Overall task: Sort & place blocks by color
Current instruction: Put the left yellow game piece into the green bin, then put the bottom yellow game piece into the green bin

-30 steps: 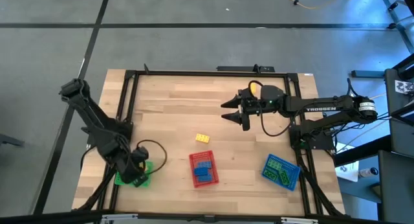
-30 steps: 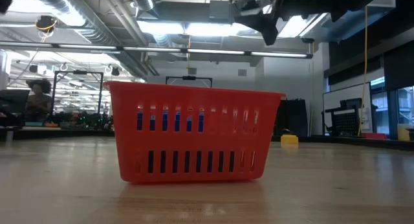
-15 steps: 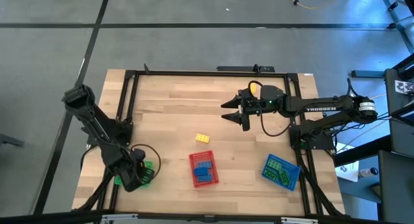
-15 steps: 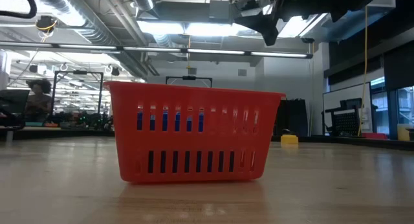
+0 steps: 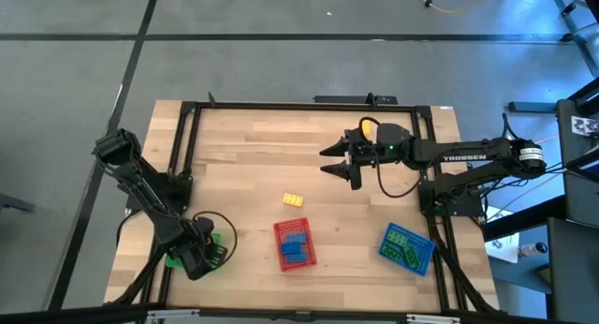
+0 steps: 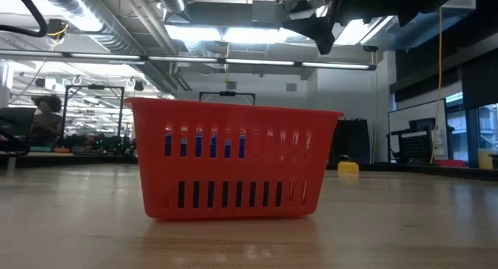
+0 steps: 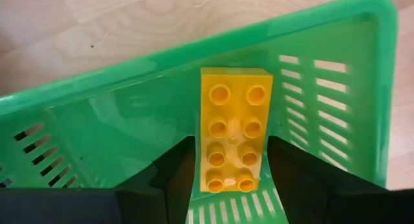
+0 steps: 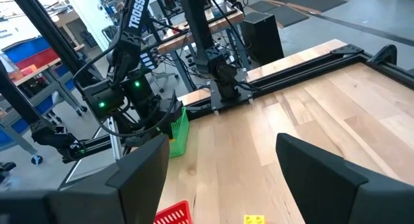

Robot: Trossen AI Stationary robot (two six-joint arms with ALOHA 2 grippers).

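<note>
Trouble could come from the yellow brick lying between your left gripper's fingers: if a finger catches its studs as the arm lifts, the brick may ride up and tip out over the green tray's wall. The left gripper sits low in that tray at the counter's near left; its fingers stand a little off each long side of the brick, which seems to rest on the tray floor, so I judge it parted and no longer gripping. Watch the colours too: yellow is going into green, and the blue tray at near right holds green bricks, the red tray in the middle blue ones. One more yellow brick lies loose just beyond the red tray. Your right gripper hovers wide open and empty over the far middle of the counter.
</note>
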